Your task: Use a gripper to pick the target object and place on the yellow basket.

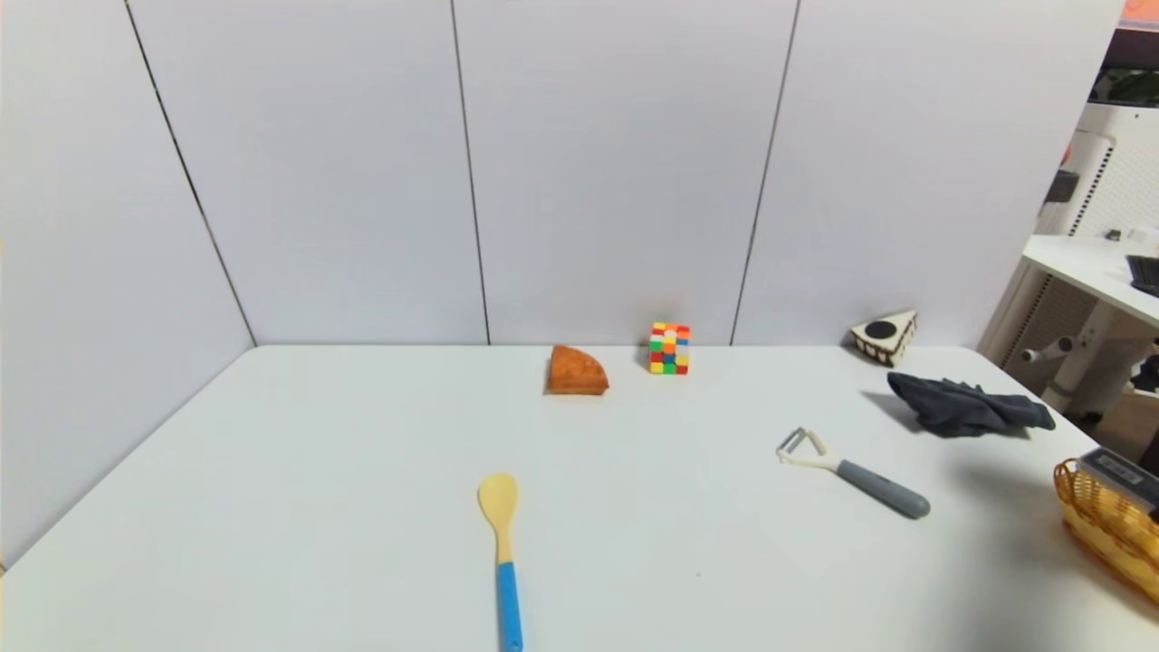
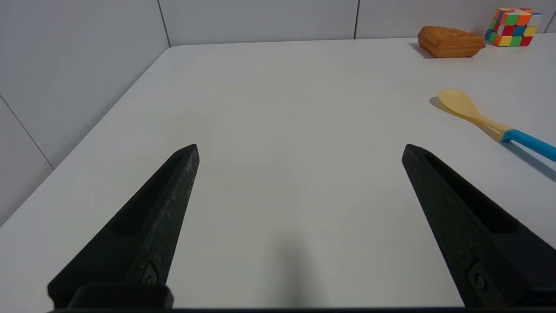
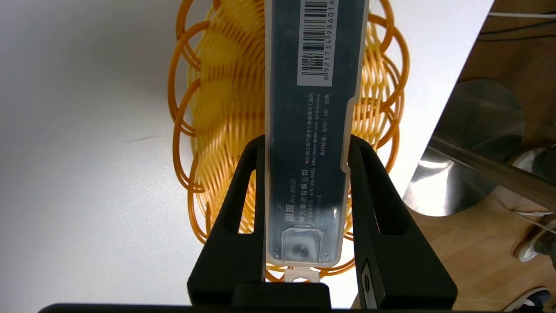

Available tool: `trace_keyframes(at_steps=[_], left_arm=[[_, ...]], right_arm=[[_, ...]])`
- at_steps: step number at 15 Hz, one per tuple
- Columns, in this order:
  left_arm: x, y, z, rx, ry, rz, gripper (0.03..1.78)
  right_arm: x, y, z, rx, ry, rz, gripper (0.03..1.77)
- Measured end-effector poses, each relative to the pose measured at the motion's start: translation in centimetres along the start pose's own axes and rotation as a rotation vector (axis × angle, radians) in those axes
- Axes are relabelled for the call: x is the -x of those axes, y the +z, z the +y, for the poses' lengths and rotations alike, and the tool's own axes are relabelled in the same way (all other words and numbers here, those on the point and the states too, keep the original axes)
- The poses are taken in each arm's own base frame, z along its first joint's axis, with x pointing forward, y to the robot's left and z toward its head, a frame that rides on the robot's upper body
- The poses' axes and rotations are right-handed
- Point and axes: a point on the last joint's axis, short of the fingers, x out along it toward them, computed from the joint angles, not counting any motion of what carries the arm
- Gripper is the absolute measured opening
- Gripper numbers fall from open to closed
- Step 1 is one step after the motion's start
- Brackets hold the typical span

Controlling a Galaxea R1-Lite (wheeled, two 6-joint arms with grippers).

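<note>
Here, the left gripper (image 2: 299, 150) hovers low over bare white table (image 2: 278, 130), its fingers spread wide apart on nothing; a blue-handled spoon (image 2: 491, 121) lies off to its side, well apart. Over at the table's right edge, the right gripper (image 3: 306, 148) is clamped on the grey case (image 3: 310, 130), holding it lengthwise directly above the yellow basket (image 3: 217, 108).
</note>
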Motion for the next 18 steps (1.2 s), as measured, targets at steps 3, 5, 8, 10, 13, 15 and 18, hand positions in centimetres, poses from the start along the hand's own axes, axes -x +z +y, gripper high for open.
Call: trace_keyframes(at_steps=[3, 5, 8, 10, 13, 15, 18], left_arm=[[0.0, 0.0, 0.0, 0.0, 0.0, 0.0, 1.69], [0.0, 0.0, 0.0, 0.0, 0.0, 0.0, 1.69], [0.0, 0.0, 0.0, 0.0, 0.0, 0.0, 1.69], [0.0, 0.0, 0.0, 0.0, 0.0, 0.0, 1.69], [0.0, 0.0, 0.0, 0.001, 0.0, 0.0, 1.69], [0.0, 0.0, 0.0, 0.001, 0.0, 0.0, 1.69], [0.0, 0.0, 0.0, 0.0, 0.0, 0.0, 1.69]], right_arm=[[0.0, -0.4, 0.3, -0.005, 0.005, 0.006, 0.95], [0.1, -0.4, 0.3, -0.005, 0.002, 0.006, 1.13], [1.1, -0.2, 0.3, -0.013, -0.031, -0.023, 1.32], [2.8, 0.5, 1.1, -0.018, -0.066, -0.07, 1.4], [6.2, 1.9, 4.8, -0.097, -0.082, -0.195, 1.5], [8.3, 1.6, 7.7, -0.172, -0.076, -0.294, 1.55], [8.9, -1.5, 11.8, -0.268, -0.056, -0.424, 1.6]])
